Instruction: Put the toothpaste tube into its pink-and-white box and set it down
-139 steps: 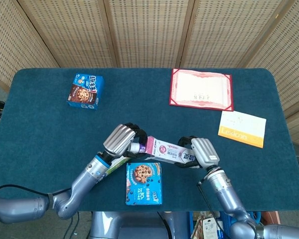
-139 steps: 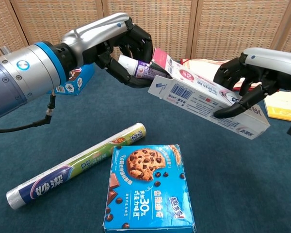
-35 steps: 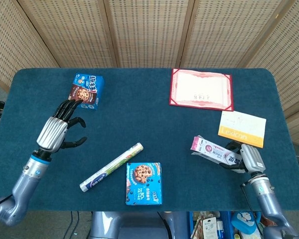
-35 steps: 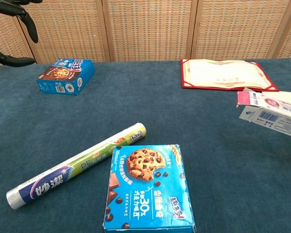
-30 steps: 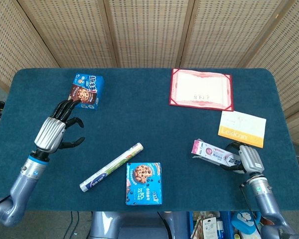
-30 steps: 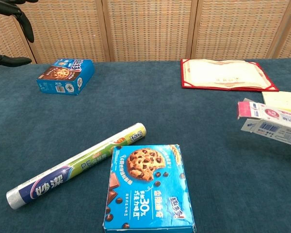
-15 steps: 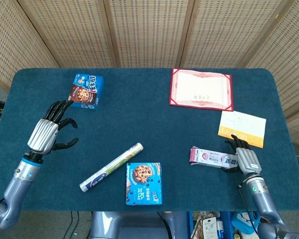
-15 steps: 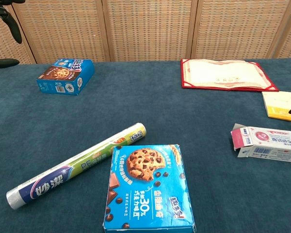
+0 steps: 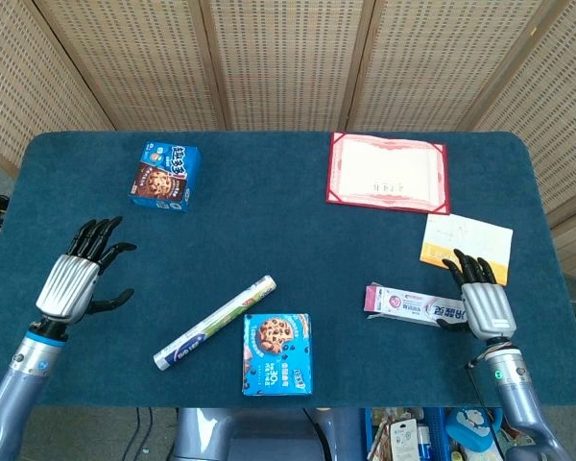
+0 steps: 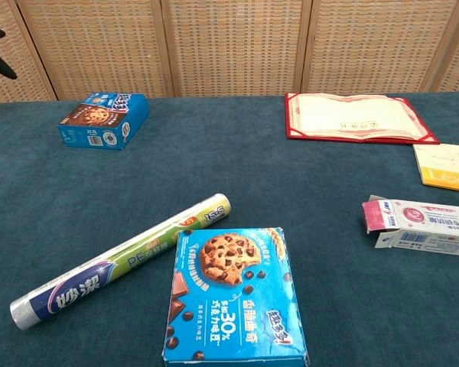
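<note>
Fingers [image 9: 468,268] of my right hand [image 9: 482,303] spread, empty, just right of toothpaste box [image 9: 415,304] lying on worktop [image 9: 269,221]; left hand [image 9: 72,279] also spread, holding nothing.

Staged test room: woven screen panels [image 9: 288,62] behind a teal-clothed table [image 9: 269,226] of assorted goods.

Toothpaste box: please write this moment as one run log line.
toothpaste box: lying flat on table, end flap open | right hand: open, beside box | left hand: open
</note>
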Controlling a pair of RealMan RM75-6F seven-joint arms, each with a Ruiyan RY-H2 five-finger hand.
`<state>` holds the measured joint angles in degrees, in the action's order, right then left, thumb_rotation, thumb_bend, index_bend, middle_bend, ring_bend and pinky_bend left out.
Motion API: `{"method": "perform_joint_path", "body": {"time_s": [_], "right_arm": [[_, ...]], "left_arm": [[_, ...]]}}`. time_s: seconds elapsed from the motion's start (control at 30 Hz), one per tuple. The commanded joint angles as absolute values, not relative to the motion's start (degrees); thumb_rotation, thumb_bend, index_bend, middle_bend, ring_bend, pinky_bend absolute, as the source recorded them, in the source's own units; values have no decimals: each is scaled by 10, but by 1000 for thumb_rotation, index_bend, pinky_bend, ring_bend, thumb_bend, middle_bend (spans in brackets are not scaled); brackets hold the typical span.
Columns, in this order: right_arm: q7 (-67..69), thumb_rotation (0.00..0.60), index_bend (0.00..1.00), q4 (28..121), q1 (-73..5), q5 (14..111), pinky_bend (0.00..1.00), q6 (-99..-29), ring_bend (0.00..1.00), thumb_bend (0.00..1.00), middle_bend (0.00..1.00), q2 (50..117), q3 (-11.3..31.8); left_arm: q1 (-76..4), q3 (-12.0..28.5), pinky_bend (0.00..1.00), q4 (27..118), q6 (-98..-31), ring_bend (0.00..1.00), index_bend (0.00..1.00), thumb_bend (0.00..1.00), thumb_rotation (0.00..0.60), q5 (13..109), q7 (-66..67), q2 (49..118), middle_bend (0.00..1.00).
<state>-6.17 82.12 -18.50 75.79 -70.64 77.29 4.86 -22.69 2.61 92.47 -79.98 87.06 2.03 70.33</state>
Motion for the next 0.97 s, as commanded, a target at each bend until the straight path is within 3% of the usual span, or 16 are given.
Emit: {"method": "perform_joint_path", "body": {"time_s": [0.03, 0.43, 0.97], "right_arm": [[-99, 600, 95, 841, -174, 784, 0, -739, 0, 87, 0, 756, 41], [-132, 600, 68, 869, -120, 846, 0, -834, 0, 86, 0, 725, 13], [-118, 600, 68, 877, -73, 873, 0, -904, 0, 87, 0, 693, 17]], "left_arm": [[-208, 17, 0, 925, -820, 0, 244, 247, 600, 877, 30, 699, 0], [-145, -12, 0, 899, -873, 0, 139, 247, 600, 887, 29, 679, 0], [-102, -22, 0, 891, -901, 0, 137, 247, 600, 915, 68, 717, 0]]}}
